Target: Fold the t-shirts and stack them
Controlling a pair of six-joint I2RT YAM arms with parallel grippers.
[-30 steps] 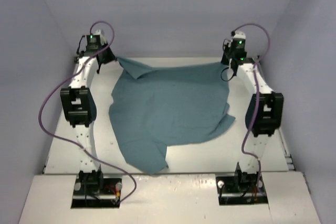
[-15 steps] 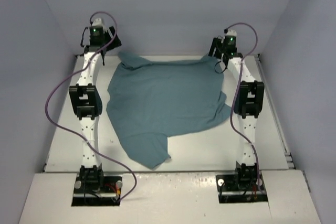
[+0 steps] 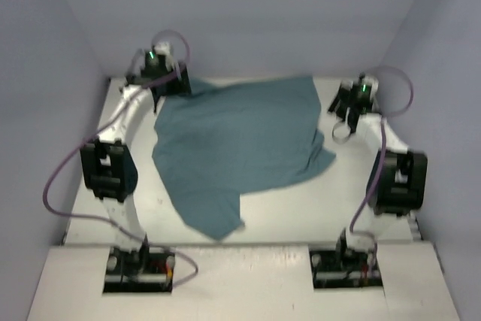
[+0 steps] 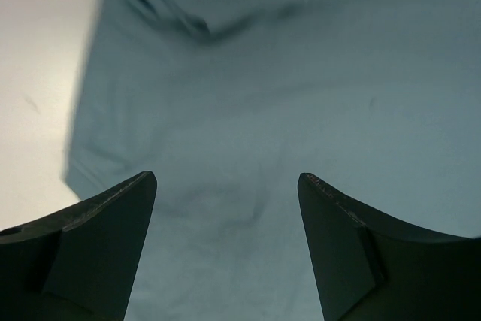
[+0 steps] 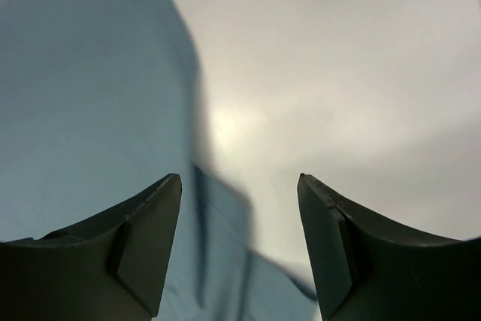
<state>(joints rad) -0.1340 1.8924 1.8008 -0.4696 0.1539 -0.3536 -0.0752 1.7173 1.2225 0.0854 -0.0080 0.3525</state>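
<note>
The teal t-shirt (image 3: 240, 137) lies spread out and a little rumpled on the white table (image 3: 301, 208), one corner trailing toward the near edge. My left gripper (image 3: 170, 86) hangs open over the shirt's far left corner. In the left wrist view the shirt (image 4: 263, 95) fills the space under the gripper (image 4: 225, 178), with nothing between the fingers. My right gripper (image 3: 343, 104) stands open just off the shirt's far right edge. In the right wrist view that gripper (image 5: 239, 178) straddles the shirt's edge (image 5: 90, 95), with bare table (image 5: 338, 73) to the right.
Lilac walls (image 3: 45, 50) close in the table on the left, back and right. Purple cables (image 3: 64, 174) loop beside both arms. The arm bases sit in a white ledge (image 3: 248, 283) at the near edge.
Both grippers went from shut to open and let go of the shirt's far edge. The shirt now lies flat. The right arm swung out to the right and nearer; the left moved slightly right.
</note>
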